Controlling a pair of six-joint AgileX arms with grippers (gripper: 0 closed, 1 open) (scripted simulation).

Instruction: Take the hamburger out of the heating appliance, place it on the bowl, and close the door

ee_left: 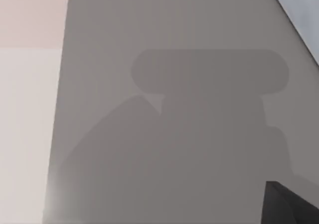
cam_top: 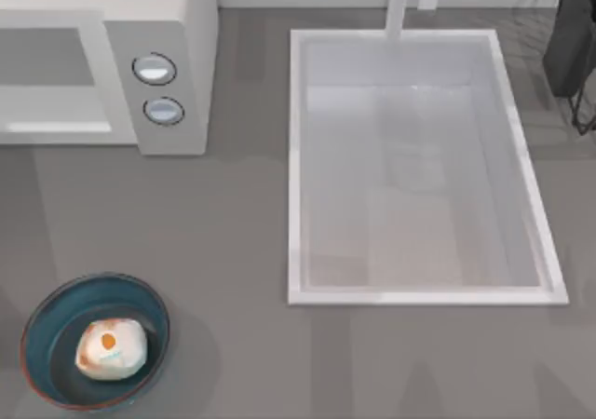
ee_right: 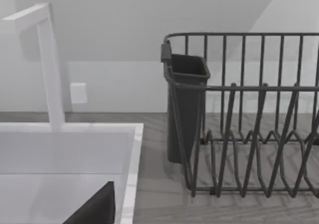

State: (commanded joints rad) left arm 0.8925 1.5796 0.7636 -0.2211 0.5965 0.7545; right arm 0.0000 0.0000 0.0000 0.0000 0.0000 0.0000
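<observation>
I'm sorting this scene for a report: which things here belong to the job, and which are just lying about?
Job:
hamburger, lying in the bowl
microwave
door, looks open

Just lying about:
sink
tap
dish rack
dark cup hung on the rack

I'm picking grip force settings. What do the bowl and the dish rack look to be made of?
The bowl looks like glazed ceramic: smooth blue wall, darker teal inside, thin reddish-brown rim, though the render leaves it open. The dish rack looks like dark coated metal wire: thin bent rods, matte finish.
</observation>
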